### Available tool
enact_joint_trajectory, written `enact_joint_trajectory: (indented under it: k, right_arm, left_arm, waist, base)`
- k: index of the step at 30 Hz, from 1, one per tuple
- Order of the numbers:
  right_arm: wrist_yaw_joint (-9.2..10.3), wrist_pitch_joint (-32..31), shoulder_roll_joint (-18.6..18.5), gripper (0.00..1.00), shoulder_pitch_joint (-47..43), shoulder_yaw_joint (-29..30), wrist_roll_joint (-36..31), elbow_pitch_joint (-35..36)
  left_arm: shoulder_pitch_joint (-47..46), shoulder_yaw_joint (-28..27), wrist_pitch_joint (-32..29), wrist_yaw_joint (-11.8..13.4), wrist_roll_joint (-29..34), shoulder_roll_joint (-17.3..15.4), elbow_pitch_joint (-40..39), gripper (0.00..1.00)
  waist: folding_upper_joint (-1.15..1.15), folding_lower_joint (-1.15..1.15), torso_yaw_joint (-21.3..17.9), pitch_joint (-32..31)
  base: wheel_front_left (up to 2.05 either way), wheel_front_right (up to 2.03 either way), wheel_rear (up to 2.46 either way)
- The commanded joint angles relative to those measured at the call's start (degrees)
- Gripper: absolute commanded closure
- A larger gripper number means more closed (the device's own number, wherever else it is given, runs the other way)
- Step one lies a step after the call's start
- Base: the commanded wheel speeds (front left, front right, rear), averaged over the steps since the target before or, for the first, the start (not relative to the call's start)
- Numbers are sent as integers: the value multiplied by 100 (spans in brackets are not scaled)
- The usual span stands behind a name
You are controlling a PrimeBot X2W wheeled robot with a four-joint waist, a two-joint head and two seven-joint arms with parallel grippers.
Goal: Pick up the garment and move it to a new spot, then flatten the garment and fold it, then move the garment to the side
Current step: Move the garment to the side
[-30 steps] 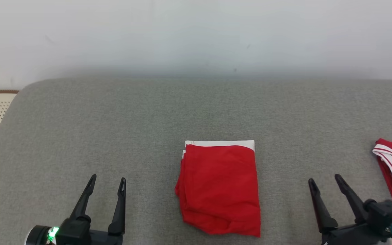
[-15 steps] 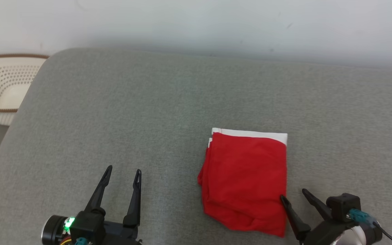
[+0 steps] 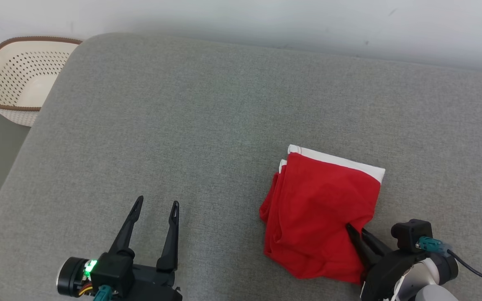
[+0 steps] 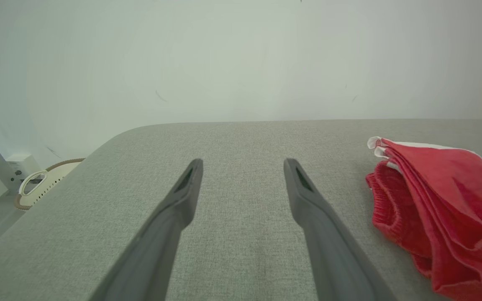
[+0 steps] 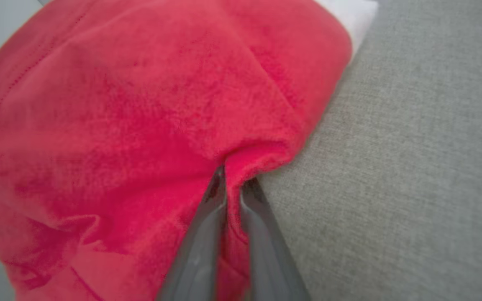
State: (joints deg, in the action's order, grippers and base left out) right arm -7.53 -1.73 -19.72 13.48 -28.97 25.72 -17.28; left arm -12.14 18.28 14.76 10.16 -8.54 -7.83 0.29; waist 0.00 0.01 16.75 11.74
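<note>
**Right gripper pinched on the garment's edge**

The folded red garment, with a white band along its far edge, lay right of centre on the grey upholstered surface. The right gripper pinched a fold of its near-right edge. The left gripper stood wide and empty, well apart to the left.
</note>
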Motion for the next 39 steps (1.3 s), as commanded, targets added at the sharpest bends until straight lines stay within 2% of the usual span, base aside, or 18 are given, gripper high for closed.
enact_joint_trajectory:
  k: [1, 7, 21, 25, 31, 39]
  right_arm:
    - [7, -51, -9, 100, -96, -53, 15, -99]
    - [11, 20, -153, 100, -211, 154, -262, 163]
    - [7, -171, -512, 100, -831, 955, -1002, 1196]
    - [7, -143, -639, 100, -861, 1048, -1139, 1376]
    - [7, -84, -1213, 100, -489, 1063, -1526, 1692]
    - [7, -175, -2598, 100, 518, 735, -1509, 1790]
  left_arm:
    - [-33, -30, 47, 1, 10, -19, -17, 0]
    - [-79, -74, 37, -26, 56, -65, -148, 0]
    - [-470, -104, -103, -62, 318, -381, -428, 0]
    - [-602, -59, -169, -87, 341, -411, -482, 0]
    - [-806, 8, -281, -140, 408, -476, -545, 0]
    - [-1044, 98, -340, -192, 482, -535, -597, 0]
  waist:
    - [0, -1, -68, 9]
    - [0, -1, -478, 105]
    - [0, -1, -2347, 651]
    - [0, -1, -2638, 768]
    - [0, -1, -2997, 1000]
    - [0, -1, -3053, 1311]
  base:
    - [0, 0, 0]
    - [0, 0, 0]
    - [0, 0, 0]
    - [0, 0, 0]
    - [0, 0, 0]
    - [0, 0, 0]
